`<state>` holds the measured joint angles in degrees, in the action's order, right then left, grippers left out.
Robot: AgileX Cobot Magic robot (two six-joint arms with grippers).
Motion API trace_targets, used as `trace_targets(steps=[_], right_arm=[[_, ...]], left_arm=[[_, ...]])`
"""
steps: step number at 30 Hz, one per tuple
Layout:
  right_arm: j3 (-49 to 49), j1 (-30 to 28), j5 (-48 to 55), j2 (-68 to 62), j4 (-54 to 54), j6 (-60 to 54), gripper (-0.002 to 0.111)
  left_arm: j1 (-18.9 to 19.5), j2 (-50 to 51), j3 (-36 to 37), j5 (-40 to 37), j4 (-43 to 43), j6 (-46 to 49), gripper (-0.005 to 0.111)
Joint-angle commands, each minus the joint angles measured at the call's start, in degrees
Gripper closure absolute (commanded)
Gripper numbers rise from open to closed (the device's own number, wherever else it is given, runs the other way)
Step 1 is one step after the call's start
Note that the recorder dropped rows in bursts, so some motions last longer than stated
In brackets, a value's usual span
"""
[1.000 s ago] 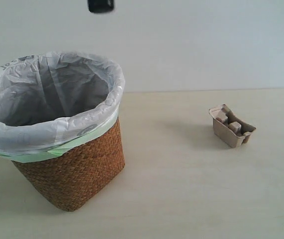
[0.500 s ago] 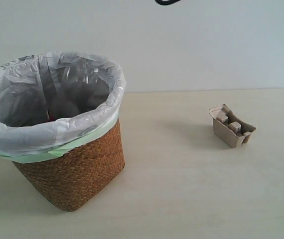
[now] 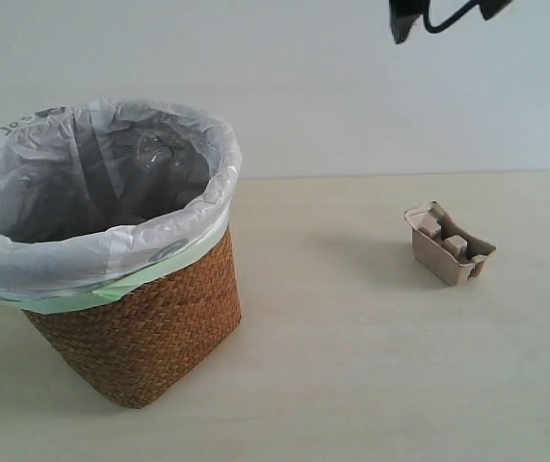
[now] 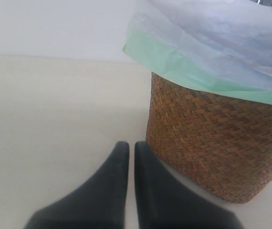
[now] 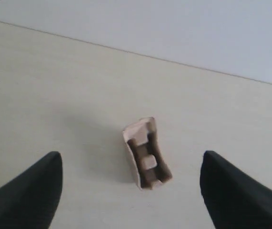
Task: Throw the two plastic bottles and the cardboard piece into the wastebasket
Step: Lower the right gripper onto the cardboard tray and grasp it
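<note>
Right arm: it hangs high over the right side of the table point(image 3: 352, 366). Only a dark tip and a looping black cable point(image 3: 453, 17) show at the top edge of the exterior view.
Right gripper point(image 5: 130, 155): spread wide with nothing in it. Its wrist view looks down past two dark, rounded fingers point(image 5: 31, 191) that frame the cardboard piece point(image 5: 146, 155), which lies well below them.
Left arm: held still well above the tabletop, off to the side of the wastebasket point(image 4: 212, 143) and out of the exterior view.
Left gripper point(image 4: 132, 145): drawn together to a hairline slit, with nothing between the smooth black tapering fingers point(image 4: 114, 181).
Cardboard piece: on the table, well apart from the wastebasket, on the right. It is dull grey-brown moulded pulp with thin walls, and raised lumps divide its hollows.
Wastebasket: on the left, and the biggest thing here. It is tight brown wicker in a fine woven pattern and widens towards the top.
Liner: a crinkled white plastic bag folded over the rim, with a pale green band at its edge.
Inside the basket: a clear, glinting bottle-like shape point(image 3: 154, 149) shows against the far side of the bag, but I can't make it out properly.
Table: smooth and pale cream, matte.
Wall point(image 3: 303, 87): plain and light grey.
</note>
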<state>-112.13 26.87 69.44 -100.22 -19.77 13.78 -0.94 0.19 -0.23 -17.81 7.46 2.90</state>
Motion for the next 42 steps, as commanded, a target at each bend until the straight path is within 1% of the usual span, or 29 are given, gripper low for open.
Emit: trace_targets(steps=[1,3,13,19,25,32,42], right_arm=[[-0.29,-4.73,0.52,-4.23,3.30,-3.37,0.037],[-0.29,-5.70,0.52,-6.39,5.72,-5.75,0.037],[-0.29,-6.40,0.52,-17.73,4.47,-10.29,0.037],[-0.29,-10.66,0.52,-21.53,9.27,-13.08,0.037],[-0.29,-13.20,0.52,-24.43,10.55,-16.41,0.037],[-0.29,-13.20,0.52,-27.39,13.14,-21.61,0.037],[-0.29,-13.20,0.52,-30.45,11.75,-24.45,0.037]], left_arm=[[0.04,-0.19,0.23,0.07,-0.17,-0.38,0.103],[0.04,-0.19,0.23,0.07,-0.17,-0.38,0.103],[0.04,-0.19,0.23,0.07,-0.17,-0.38,0.103],[0.04,-0.19,0.23,0.07,-0.17,-0.38,0.103],[0.04,-0.19,0.23,0.07,-0.17,-0.38,0.103],[0.04,-0.19,0.23,0.07,-0.17,-0.38,0.103],[0.04,-0.19,0.23,0.07,-0.17,-0.38,0.103]])
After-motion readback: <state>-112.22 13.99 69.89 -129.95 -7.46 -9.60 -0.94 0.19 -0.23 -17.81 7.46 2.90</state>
